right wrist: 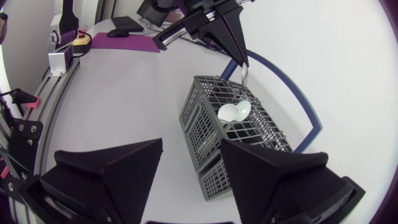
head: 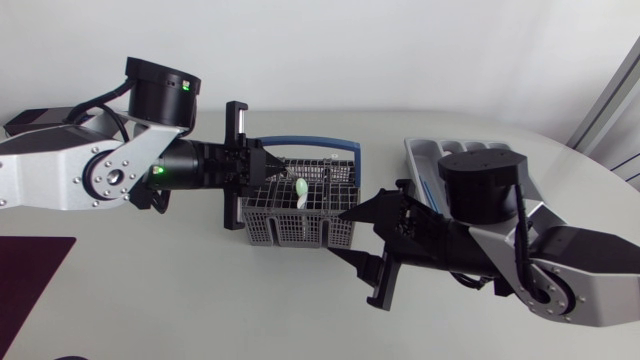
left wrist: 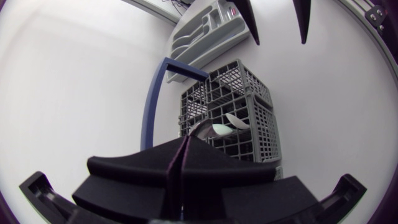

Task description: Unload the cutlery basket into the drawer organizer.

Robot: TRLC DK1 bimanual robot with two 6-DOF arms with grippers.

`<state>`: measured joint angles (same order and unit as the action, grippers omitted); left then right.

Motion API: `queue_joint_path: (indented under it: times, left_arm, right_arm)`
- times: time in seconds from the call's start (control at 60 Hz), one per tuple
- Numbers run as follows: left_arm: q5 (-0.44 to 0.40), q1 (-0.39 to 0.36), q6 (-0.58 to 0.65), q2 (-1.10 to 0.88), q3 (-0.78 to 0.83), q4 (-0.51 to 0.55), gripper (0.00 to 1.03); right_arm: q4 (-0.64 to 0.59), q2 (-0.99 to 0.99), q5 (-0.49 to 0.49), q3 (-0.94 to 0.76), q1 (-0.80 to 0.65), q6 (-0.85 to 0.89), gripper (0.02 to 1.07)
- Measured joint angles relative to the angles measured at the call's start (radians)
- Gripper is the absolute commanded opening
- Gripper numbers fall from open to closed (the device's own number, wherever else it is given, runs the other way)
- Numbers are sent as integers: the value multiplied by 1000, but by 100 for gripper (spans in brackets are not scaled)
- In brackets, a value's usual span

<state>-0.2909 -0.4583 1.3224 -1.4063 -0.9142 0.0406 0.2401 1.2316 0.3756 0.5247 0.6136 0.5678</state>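
Grey plastic-mesh cutlery basket [head: 262, 226] with a blue bail handle [head: 312, 143] sits centre frame in the head view on the white counter [head: 180, 300]. The grey drawer organizer [head: 424, 152] lies upper right, well apart from the basket and partly hidden by the right arm [head: 560, 262]. The left arm [head: 105, 178] enters from the left edge, held level, with its tip over the basket's upper-left corner. The left jaws are clenched, pinching a slim metal handle [right wrist: 244, 73] that runs down into the basket, clearest from the right wrist view. Which kind of cutlery it is I cannot tell, since its working end is hidden in the mesh. The grip is at the very top of the handle, likely so the piece can lift straight up without snagging the dividers. A pale green-white spoon [head: 300, 188] leans in a middle compartment, bowl up, just beside the pinched handle. The right wrist view suggests two pale bowls overlapping there. The right jaws are released and spread wide, centre-right and slightly low in the head view, just beside the basket's right wall and touching nothing visible. I judge they are waiting for the next piece or ready to steady the basket. Whether the organizer holds anything I cannot tell. A dark purple mat [head: 30, 272] lies lower left. Task looks early: basket not yet emptied.
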Motion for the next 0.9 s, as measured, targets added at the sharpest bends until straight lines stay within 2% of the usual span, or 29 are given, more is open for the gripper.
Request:
queue_joint_path:
  times: [0.4,0.617,0.75,0.9]
  left_arm:
    - [0,0,-33,67,-16,15,10]
    - [0,0,-52,135,-16,61,10]
    - [0,-3,-103,169,-17,85,10]
    - [42,-43,-220,195,-18,98,10]
  right_arm:
    - [-2,-10,-14,6,13,-16,71]
    - [-5,-39,-24,6,14,-22,71]
    - [-11,-73,-41,6,14,-26,71]
    - [-28,-143,-98,4,34,-49,71]
